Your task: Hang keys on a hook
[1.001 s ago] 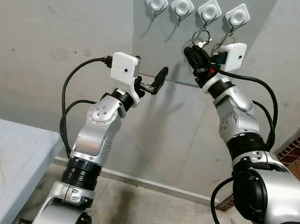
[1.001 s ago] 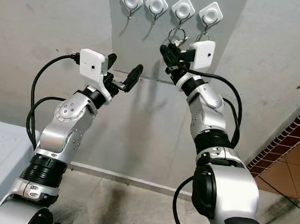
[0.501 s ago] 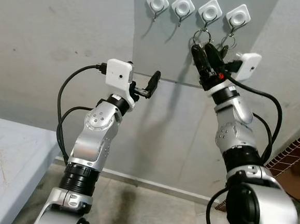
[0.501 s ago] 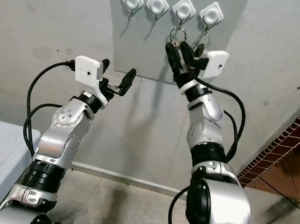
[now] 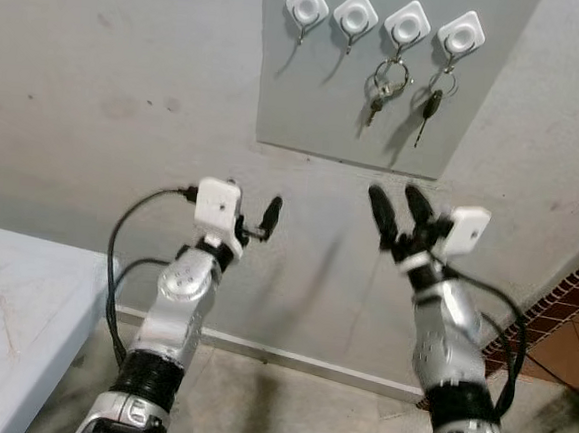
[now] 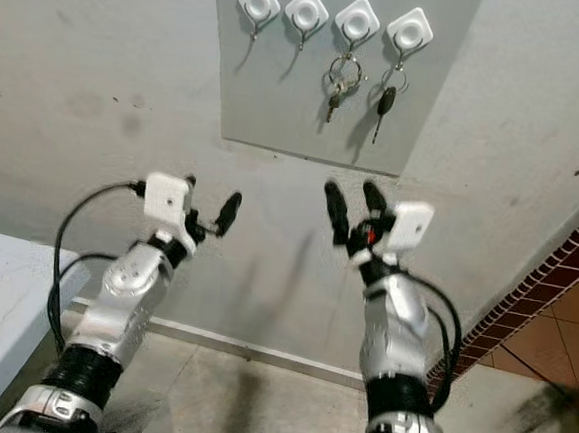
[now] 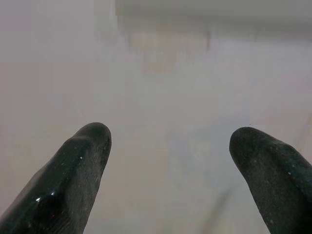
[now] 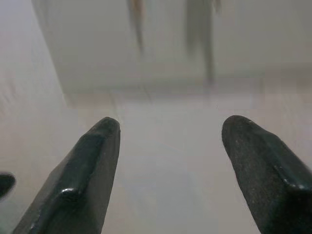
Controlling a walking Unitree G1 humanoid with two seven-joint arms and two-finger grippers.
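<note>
On the wall there is a grey panel (image 5: 309, 98) that carries 4 white hooks in a row along its upper edge. The bunch of keys (image 5: 384, 84) hangs from the third hook (image 5: 406, 24), counted from the robot's left, with its ring on the hook and the keys pointing down against the panel. A single dark key (image 5: 431, 105) hangs from the fourth hook (image 5: 458, 33), just beside the bunch and not touching it. The first hook (image 5: 306, 3) and the second hook (image 5: 355, 13) have nothing on them.

The right gripper (image 5: 394, 213) is below the lower edge of the panel, well apart from the keys, with its 2 black fingers spread and nothing between them; it is released. In the right wrist view the fingers (image 8: 85, 170) point towards the wall and the blurred lower part of the panel.

The left gripper (image 5: 265, 220) is at about the same height, to the robot's left, also below the panel. In the left wrist view its fingers (image 7: 73, 175) stand wide apart in front of the bare wall, so it is released too and holds nothing.

A corner of a pale table (image 5: 12, 305) is at the lower left, and the floor (image 5: 285, 407) is below the wall.
</note>
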